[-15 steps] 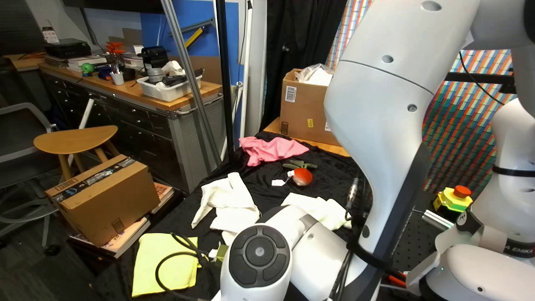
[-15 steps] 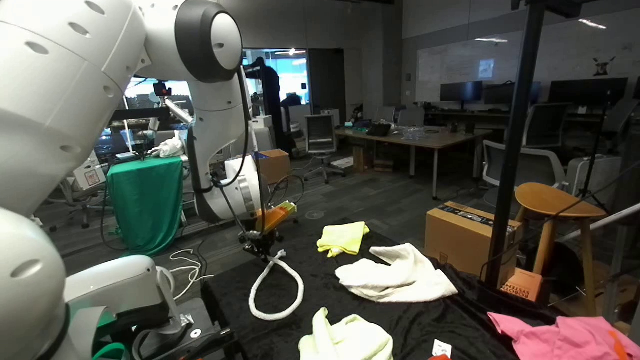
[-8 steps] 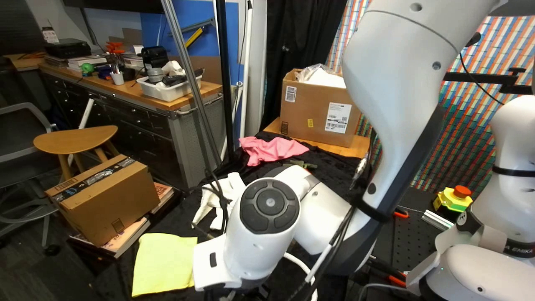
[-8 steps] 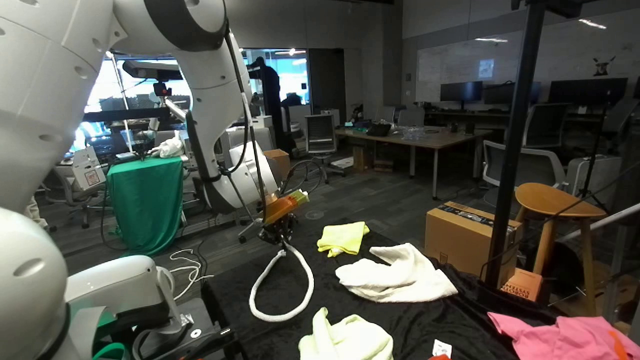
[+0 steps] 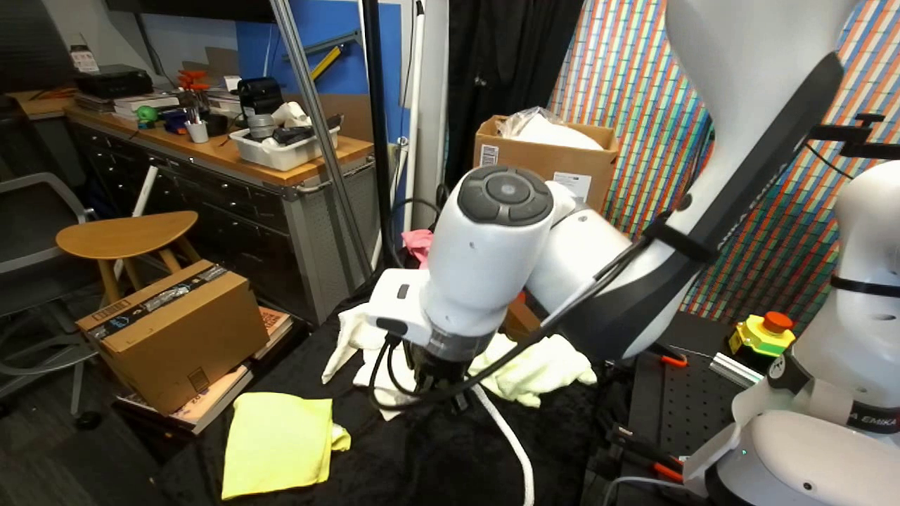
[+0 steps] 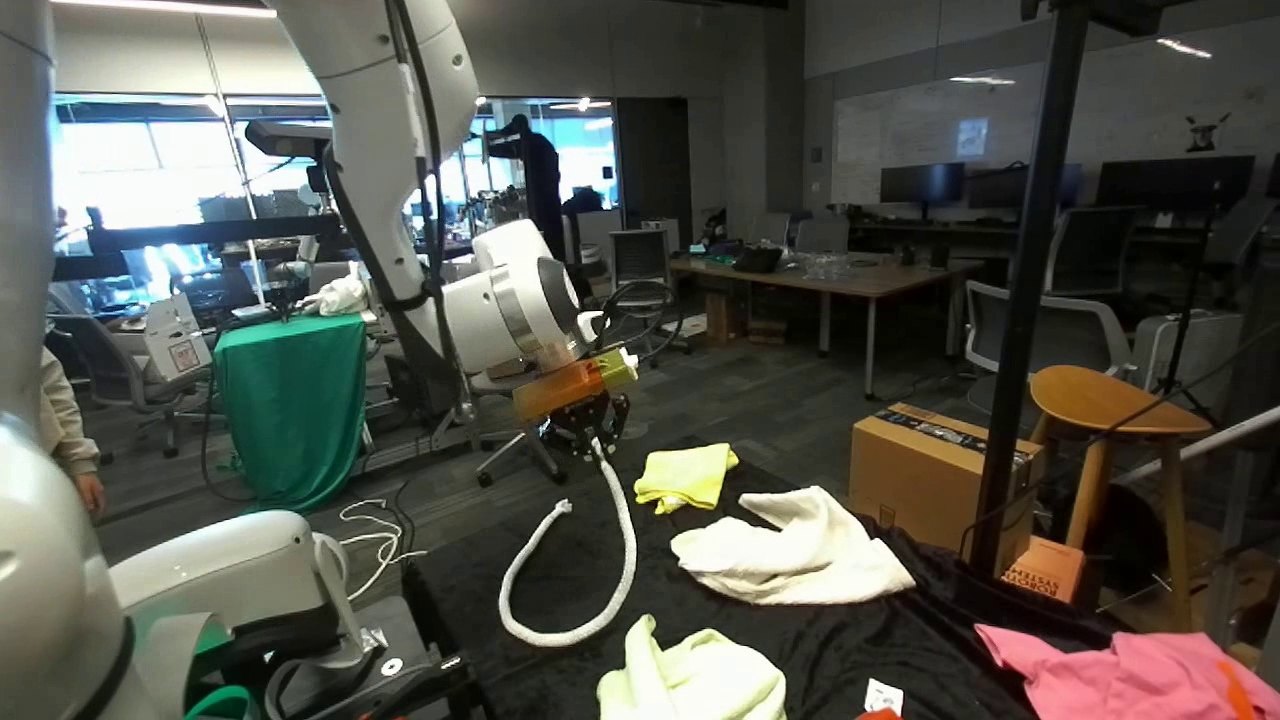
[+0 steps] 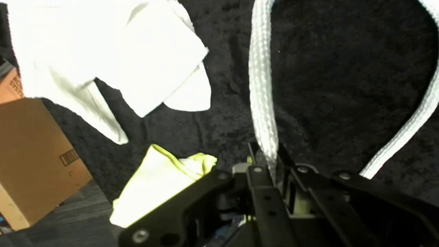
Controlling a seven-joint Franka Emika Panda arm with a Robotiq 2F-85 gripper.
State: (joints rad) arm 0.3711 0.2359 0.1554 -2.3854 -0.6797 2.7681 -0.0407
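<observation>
We see the pincer (image 7: 269, 151) closed to a narrow gap, holding a white rope (image 6: 568, 636) above a black cloth (image 6: 830, 650). From the grip the rope hangs down and lies on that cloth in an open curve, its far end loose. Near it, in an exterior view, we find a yellow cloth (image 6: 687, 477), a white towel (image 6: 795, 555) and a pale green towel (image 6: 705, 680). A pink cloth (image 6: 1130, 675) lies well apart, and a cardboard box (image 6: 920, 490) stands beyond the white towel.
</observation>
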